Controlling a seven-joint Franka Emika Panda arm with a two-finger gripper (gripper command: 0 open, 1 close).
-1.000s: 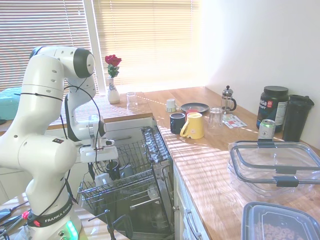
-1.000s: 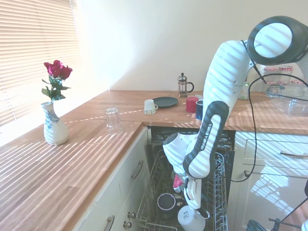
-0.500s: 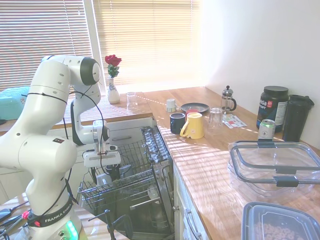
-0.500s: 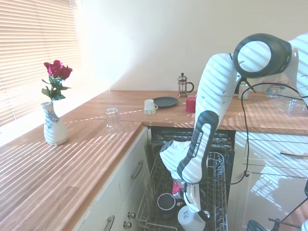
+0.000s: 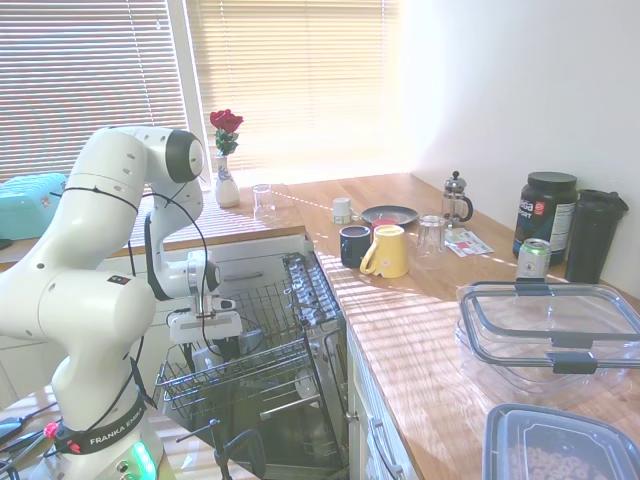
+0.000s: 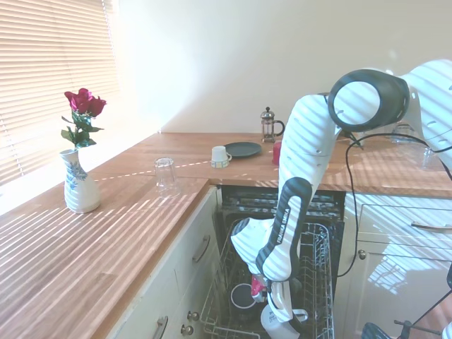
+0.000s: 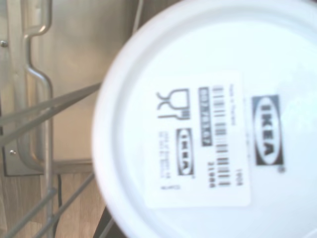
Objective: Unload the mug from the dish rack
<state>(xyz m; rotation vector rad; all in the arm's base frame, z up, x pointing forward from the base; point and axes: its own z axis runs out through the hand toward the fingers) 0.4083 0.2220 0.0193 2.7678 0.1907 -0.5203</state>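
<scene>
In the dish rack (image 5: 255, 365), near its front edge, the white mug (image 6: 277, 321) sat upside down — the wrist view was filled with its base and a barcode sticker (image 7: 198, 144). The gripper (image 6: 280, 316) hung right on top of it, but I couldn't tell if the fingers were spread or clamped; the arm hid them in both outside views.

What could've gone wrong: a glazed upturned mug is slippery, so an off-centre pinch might have squirted it sideways into the wires, or its rim could have snagged a tine on the way up and tipped it.

A black mug (image 6: 244, 295) sat just beside it, at about 9 o'clock in the second outside view — easy to bump. Up on the counter (image 5: 400, 300), well apart, stood a yellow mug (image 5: 388, 251), a coffee press (image 5: 456, 200) and a vase with a rose (image 5: 226, 160).
</scene>
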